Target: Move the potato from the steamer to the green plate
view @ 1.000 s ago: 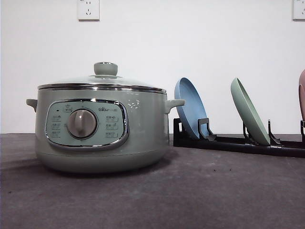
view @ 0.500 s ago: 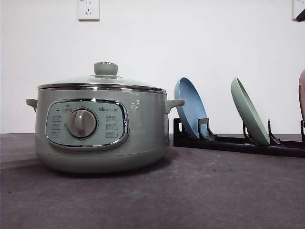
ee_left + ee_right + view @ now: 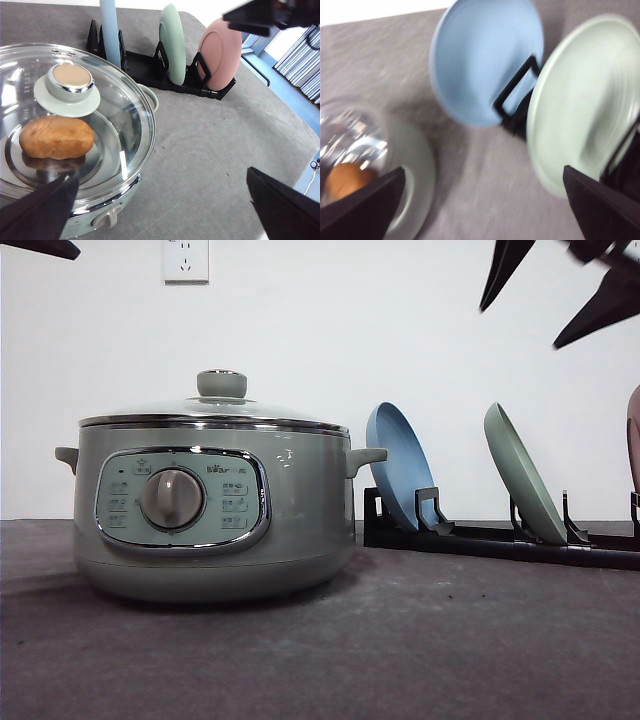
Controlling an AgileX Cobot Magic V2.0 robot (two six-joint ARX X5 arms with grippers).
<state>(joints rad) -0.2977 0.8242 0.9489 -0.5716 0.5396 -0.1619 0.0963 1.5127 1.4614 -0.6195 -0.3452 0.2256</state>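
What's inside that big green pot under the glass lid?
Through the glass lid of the steamer, the left wrist view shows a potato lying on the shiny metal bottom. The lid's knob hides part of the interior.

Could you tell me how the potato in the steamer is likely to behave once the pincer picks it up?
The potato looks like a firm oval lump, so it should probably keep its shape when squeezed. Its rounded sides and smooth skin suggest it may slip or roll if gripped off-centre. The glass lid is on the steamer, blocking access.
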